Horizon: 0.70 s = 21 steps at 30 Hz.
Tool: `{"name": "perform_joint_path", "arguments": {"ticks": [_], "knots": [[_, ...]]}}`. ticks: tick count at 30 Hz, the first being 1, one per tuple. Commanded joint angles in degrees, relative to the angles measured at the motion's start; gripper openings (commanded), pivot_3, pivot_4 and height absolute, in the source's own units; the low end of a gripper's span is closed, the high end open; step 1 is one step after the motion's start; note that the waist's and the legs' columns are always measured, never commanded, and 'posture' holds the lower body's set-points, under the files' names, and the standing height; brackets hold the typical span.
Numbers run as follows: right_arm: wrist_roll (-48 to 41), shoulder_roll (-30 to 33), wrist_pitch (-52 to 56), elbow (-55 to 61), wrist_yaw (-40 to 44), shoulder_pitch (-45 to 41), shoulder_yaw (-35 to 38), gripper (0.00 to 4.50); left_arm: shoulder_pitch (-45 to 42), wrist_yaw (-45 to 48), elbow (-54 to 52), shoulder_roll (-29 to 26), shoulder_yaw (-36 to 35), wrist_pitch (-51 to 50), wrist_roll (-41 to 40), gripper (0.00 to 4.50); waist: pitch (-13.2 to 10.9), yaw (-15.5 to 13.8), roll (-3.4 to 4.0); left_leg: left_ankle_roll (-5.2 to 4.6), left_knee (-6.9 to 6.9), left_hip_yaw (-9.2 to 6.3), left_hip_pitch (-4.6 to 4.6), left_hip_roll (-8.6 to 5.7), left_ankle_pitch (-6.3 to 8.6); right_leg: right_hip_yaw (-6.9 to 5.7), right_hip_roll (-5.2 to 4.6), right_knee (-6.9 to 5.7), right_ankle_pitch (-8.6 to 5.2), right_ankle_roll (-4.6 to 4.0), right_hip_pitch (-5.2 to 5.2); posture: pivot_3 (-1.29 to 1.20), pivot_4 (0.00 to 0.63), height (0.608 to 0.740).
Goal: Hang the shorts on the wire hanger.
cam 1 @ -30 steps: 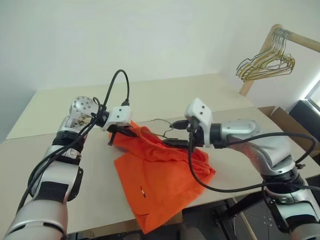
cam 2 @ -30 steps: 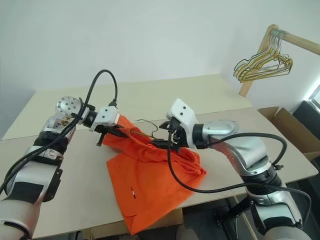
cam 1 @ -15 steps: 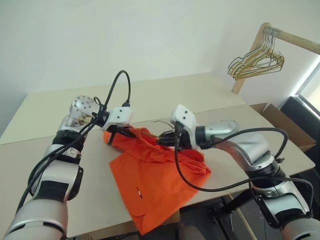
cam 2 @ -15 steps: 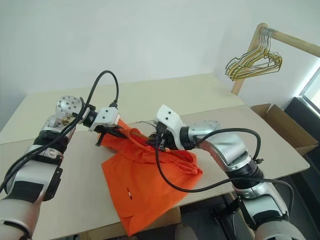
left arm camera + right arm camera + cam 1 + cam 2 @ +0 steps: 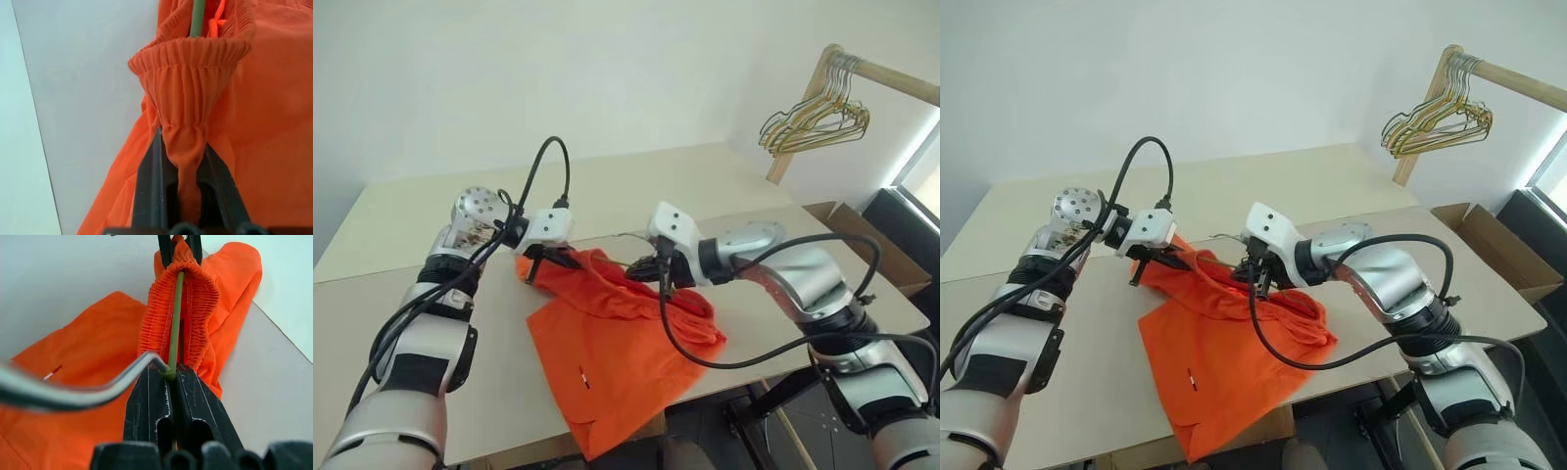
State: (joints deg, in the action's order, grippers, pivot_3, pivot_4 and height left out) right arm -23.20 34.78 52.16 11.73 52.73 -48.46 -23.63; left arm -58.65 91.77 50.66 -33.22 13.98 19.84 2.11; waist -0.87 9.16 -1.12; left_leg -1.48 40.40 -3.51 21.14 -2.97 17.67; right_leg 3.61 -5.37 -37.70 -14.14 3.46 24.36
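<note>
While the shorts [image 5: 607, 333] are draped over the tabletop [image 5: 724, 186] near edge, their waistband is pinched by the left gripper [image 5: 180, 161] at left, seemingly held open so the wire hanger [image 5: 174, 328], clamped by the right gripper [image 5: 171, 382], can be threaded inside.

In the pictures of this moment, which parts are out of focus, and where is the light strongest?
Right wrist view: the hanger's hook close to the lens is blurred, while the waistband of the shorts is sharp. Left wrist view: the pinched waistband is sharp. Left eye view: the window edge is very bright; the table is evenly lit.
</note>
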Motion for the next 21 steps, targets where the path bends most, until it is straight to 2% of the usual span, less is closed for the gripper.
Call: {"name": "perform_joint_path", "arguments": {"ticks": [1,2,5,15,21], "knots": [[2.2,2.0,-1.7,-1.6,2.1,-1.9,0.6,0.02,-1.5,-0.6,-1.0,-0.7,-1.7,-0.6,-1.4,0.0,0.0,0.0,0.0,0.0,0.0,0.0,0.0,0.0,0.0,0.0,0.0,0.0,0.0,0.0,0.0,-0.12,0.0,0.74],[2.5,2.1,-2.0,-1.9,2.4,-2.0,0.5,0.0,-1.5,-0.7,-1.1,-0.7,-1.9,-0.9,-1.6,0.46,0.0,0.0,0.0,0.0,0.0,0.0,0.0,0.0,0.0,0.0,0.0,0.0,0.0,0.0,0.0,-0.12,0.0,0.74],[2.8,2.1,-2.2,-1.5,3.2,-1.2,0.3,0.0,-1.3,0.2,-1.9,-0.9,-2.4,-2.1,-2.3,1.23,0.0,-0.1,0.0,0.0,0.0,0.0,0.0,-0.01,0.0,0.0,-0.01,0.0,0.0,0.0,0.0,-0.11,0.0,0.74],[4.2,1.7,-2.4,0.0,3.6,1.5,0.8,0.0,-1.0,0.6,-3.3,-2.3,-2.6,-3.5,-2.9,4.47,0.0,-0.3,0.0,0.01,0.0,-0.01,0.0,-0.02,0.0,0.0,-0.02,-0.02,0.0,0.0,0.01,-0.1,0.0,0.74],[4.3,1.3,-2.6,0.4,3.7,1.7,1.2,0.0,-0.8,-2.6,-1.7,-4.0,-1.2,-0.5,0.8,4.47,0.0,-0.3,0.0,0.01,0.0,-0.02,0.01,-0.02,0.0,0.0,-0.02,-0.02,0.0,0.0,0.02,-0.1,0.0,0.74]]}}
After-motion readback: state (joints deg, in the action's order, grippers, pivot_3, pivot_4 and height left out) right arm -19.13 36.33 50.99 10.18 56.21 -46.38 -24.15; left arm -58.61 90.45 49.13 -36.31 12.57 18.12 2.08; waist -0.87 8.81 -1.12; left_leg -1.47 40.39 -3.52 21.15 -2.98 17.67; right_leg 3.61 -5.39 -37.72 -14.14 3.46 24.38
